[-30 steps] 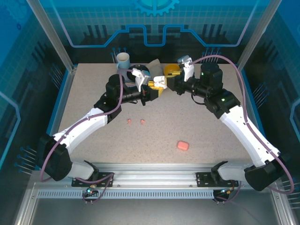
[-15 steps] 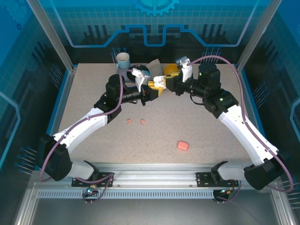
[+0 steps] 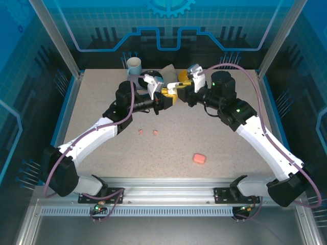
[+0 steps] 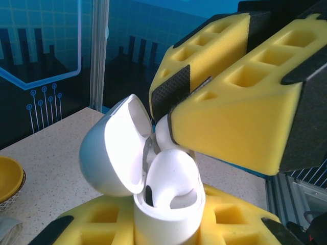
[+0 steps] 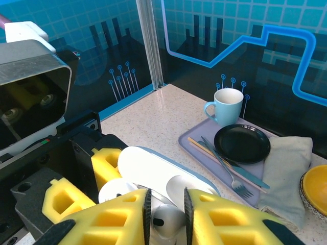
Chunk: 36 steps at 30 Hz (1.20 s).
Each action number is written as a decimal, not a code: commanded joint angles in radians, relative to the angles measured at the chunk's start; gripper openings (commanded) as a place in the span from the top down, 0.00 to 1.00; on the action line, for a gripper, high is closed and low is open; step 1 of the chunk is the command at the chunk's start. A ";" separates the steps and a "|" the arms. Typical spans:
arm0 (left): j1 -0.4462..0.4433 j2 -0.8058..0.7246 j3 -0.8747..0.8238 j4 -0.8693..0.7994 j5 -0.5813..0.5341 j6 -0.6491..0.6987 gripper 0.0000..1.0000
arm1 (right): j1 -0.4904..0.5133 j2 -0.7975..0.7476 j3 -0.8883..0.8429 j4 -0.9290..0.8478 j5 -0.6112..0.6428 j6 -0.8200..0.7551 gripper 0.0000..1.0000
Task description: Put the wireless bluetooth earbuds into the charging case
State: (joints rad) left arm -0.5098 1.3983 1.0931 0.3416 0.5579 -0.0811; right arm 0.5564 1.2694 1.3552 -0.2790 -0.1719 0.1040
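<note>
White charging case (image 4: 111, 153), white earbud (image 5: 164, 220), salmon-pink earbuds (image 3: 141, 132)

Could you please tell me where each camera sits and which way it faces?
Top external: above, behind the bases, looking down at the table; both arms show.
Left wrist: behind left gripper, facing the open charging case it holds.
Right wrist: behind right gripper, facing the tray; fingers pinch a white earbud.
Shared by wrists: case, earbud.

The speckled table (image 3: 219, 132) bears 2 salmon-pink earbuds (image 3: 140, 132) near the frame's centre, with a pink case (image 3: 199, 158) to their lower right. At top centre lie a tray (image 5: 200, 131), a grey cloth (image 5: 288, 168) and a yellow bowl (image 5: 314, 186).
</note>
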 commanded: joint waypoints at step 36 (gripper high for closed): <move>-0.007 -0.011 -0.101 0.148 0.054 0.063 1.00 | -0.254 0.322 0.443 -0.349 -0.310 0.339 0.38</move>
State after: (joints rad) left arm -0.5102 1.4055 0.9993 0.4416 0.5674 -0.0582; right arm 0.3130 1.5188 1.7214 -0.4625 -0.4004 0.4450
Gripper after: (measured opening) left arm 0.226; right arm 0.621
